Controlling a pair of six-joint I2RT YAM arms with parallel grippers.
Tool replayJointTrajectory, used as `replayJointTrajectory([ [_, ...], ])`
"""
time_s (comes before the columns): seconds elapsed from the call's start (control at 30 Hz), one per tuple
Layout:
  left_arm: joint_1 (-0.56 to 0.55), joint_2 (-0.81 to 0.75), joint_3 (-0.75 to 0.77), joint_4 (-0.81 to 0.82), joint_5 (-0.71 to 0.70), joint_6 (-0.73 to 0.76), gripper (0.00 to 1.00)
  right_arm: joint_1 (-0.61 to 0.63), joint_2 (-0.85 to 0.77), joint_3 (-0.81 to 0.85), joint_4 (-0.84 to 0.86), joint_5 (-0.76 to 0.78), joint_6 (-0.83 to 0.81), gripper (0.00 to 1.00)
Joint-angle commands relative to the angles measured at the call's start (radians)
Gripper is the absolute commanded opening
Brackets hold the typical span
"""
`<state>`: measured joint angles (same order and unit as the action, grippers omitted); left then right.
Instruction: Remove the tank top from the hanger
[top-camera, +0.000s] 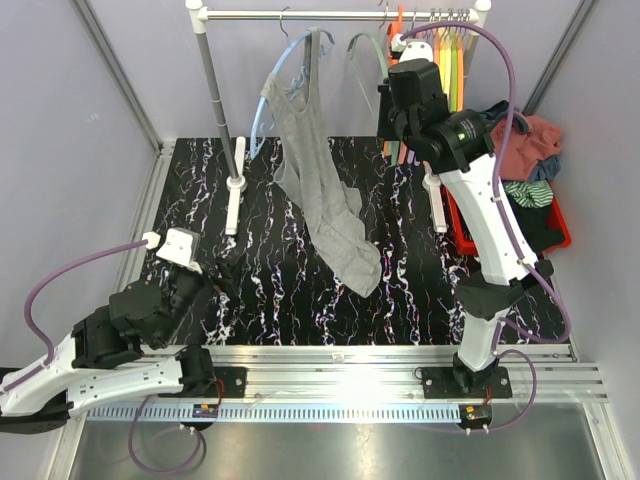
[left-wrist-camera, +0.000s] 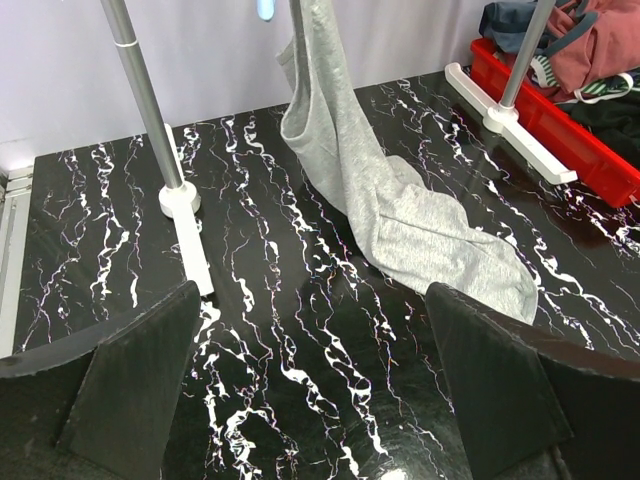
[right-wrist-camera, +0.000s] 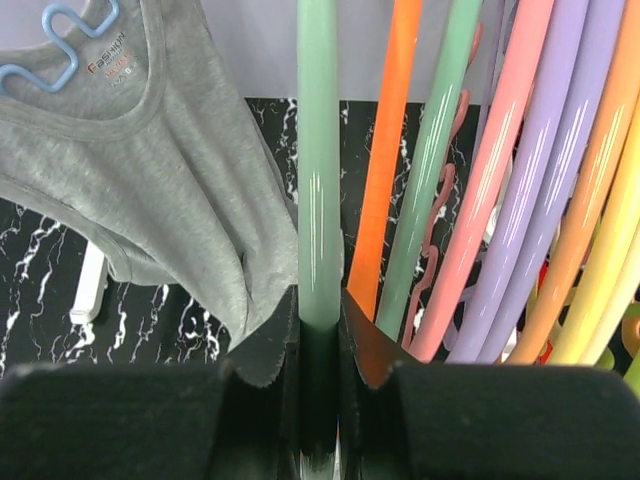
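A grey tank top (top-camera: 312, 170) hangs on a light blue hanger (top-camera: 266, 100) from the rail. Its lower part lies crumpled on the black marbled table (top-camera: 260, 290). My right gripper (top-camera: 392, 80) is up at the rail, right of the tank top, and is shut on a bare green hanger (right-wrist-camera: 319, 200). In the right wrist view (right-wrist-camera: 320, 310) the tank top (right-wrist-camera: 170, 190) and blue hanger (right-wrist-camera: 60, 40) show at the left. My left gripper (top-camera: 222, 272) is open and empty high over the table (left-wrist-camera: 312, 295), with the tank top's hem (left-wrist-camera: 420, 230) ahead of it.
Several coloured hangers (top-camera: 450, 60) crowd the rail's right end (right-wrist-camera: 520, 200). Rack posts stand on white feet at the left (left-wrist-camera: 180, 200) and right (left-wrist-camera: 510, 120). A red bin (top-camera: 562, 225) of clothes sits at the right edge.
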<state>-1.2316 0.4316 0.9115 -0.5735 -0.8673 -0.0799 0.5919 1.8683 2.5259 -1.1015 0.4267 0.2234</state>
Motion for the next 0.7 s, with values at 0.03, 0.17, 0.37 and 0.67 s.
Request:
replayJointTrajectory([
  [0.03, 0.0, -0.005, 0.003, 0.057, 0.014, -0.009, 0.99, -0.043, 0.029, 0.094, 0.028, -0.046, -0.012, 0.0],
  [0.17, 0.001, -0.008, 0.003, 0.052, 0.014, -0.017, 0.99, -0.056, 0.046, 0.094, 0.021, -0.088, -0.015, 0.0],
  [0.37, 0.0, 0.002, 0.009, 0.054, 0.017, -0.009, 0.99, -0.064, 0.049, 0.076, 0.012, -0.13, -0.029, 0.0],
  [0.67, 0.001, 0.05, 0.033, 0.058, 0.014, 0.015, 0.99, -0.043, -0.156, -0.1, 0.029, -0.221, -0.013, 0.52],
])
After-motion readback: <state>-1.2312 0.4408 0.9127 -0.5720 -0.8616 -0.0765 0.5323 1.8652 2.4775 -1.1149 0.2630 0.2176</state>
